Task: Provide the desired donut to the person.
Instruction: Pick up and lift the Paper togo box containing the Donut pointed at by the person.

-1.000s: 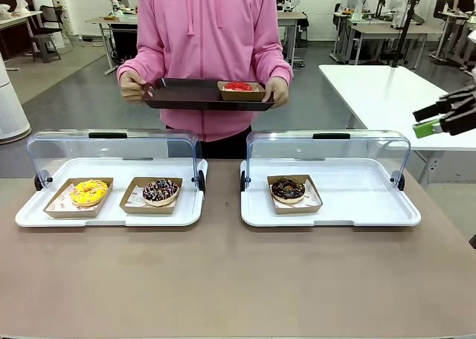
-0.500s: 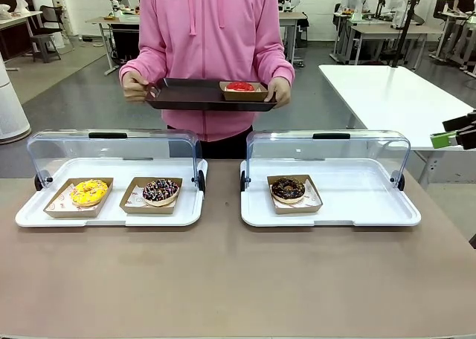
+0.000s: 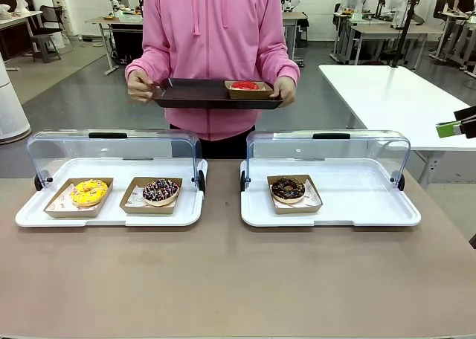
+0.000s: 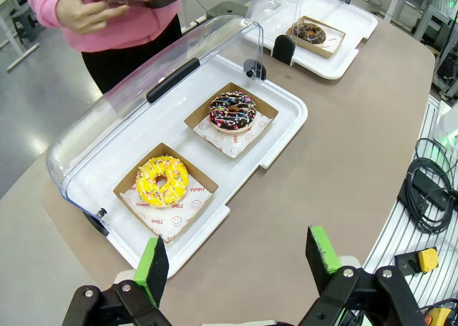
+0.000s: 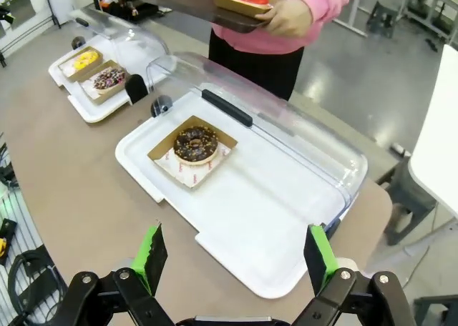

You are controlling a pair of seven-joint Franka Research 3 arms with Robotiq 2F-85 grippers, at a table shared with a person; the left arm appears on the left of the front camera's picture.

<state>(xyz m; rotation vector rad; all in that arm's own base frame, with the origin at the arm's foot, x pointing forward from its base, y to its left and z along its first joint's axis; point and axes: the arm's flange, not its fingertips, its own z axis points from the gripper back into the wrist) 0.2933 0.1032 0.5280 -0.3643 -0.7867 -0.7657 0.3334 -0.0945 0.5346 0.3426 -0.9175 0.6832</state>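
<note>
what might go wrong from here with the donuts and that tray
The red donut sits at one end of the dark tray that the person holds up; a tilt may slide it off.
The yellow donut and sprinkled donut lie side by side; open jaws reaching for one might nudge the other.
</note>
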